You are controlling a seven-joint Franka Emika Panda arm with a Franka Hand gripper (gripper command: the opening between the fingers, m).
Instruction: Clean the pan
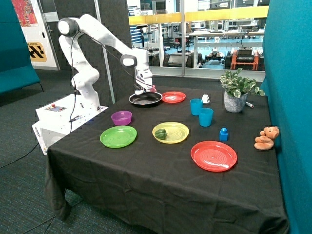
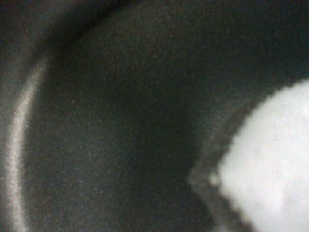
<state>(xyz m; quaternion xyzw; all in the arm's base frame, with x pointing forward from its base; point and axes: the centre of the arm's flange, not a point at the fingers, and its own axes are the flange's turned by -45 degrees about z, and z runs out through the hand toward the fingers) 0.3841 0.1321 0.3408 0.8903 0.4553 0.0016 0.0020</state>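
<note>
The pan (image 1: 146,99), black inside with a shiny rim, sits at the back of the black-clothed table, next to a small red plate (image 1: 173,97). My gripper (image 1: 144,90) is held above the pan's near-robot side. The wrist view is filled by the pan's black inside (image 2: 120,121) with its bright curved rim (image 2: 17,145). A blurred white thing (image 2: 270,159) lies close to the camera above the pan's bottom; I cannot tell what it is or whether it is held.
A purple bowl (image 1: 121,117), a green plate (image 1: 118,136), a yellow plate (image 1: 178,131) with a green item and a large red plate (image 1: 213,155) lie toward the front. Two blue cups (image 1: 196,106), a potted plant (image 1: 235,90) and a teddy (image 1: 266,138) stand to the right of the pan.
</note>
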